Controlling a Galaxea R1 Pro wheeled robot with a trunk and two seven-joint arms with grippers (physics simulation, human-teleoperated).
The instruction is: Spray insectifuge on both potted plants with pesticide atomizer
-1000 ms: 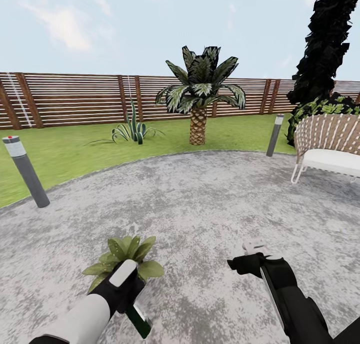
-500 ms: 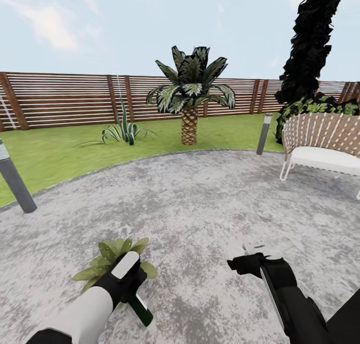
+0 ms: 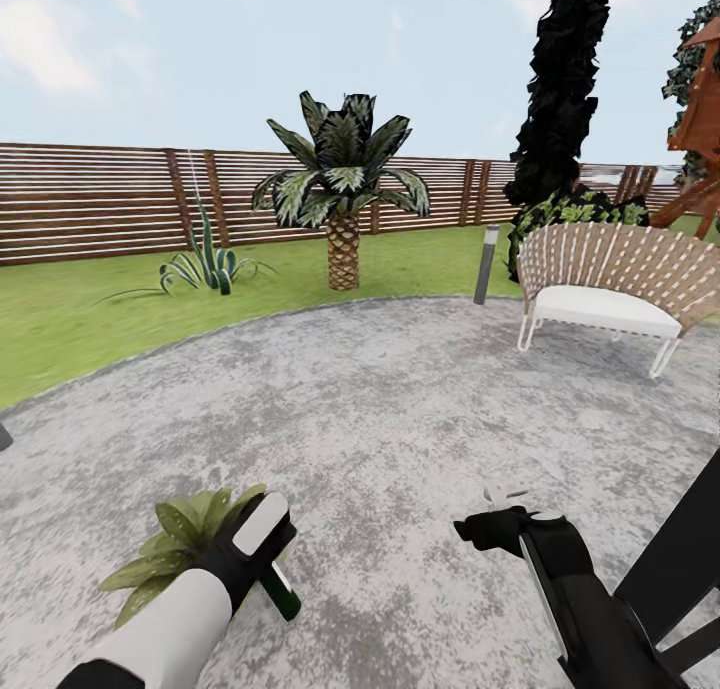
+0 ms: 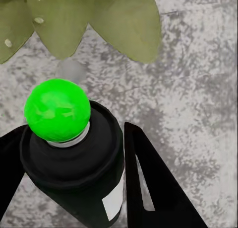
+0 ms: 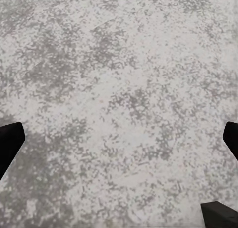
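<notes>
Since the earlier frame the camera had swung right. Left gripper (image 4: pixel 74 188) was clamped on the pesticide atomizer (image 4: pixel 74 153), nozzle just before a potted plant (image 3: pixel 175 544); whether it was sprayed I cannot tell. Right gripper (image 5: pixel 119 168) hung apart over paving (image 3: pixel 400 409). A bench (image 3: pixel 600 279) stood far ahead.

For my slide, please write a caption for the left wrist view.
Left gripper holds the pesticide atomizer beside a potted plant.

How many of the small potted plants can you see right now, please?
1. The potted plant sits on the paving beside the left gripper, which holds the atomizer; its leaves also show in the left wrist view. A second may lie outside the views.
</notes>
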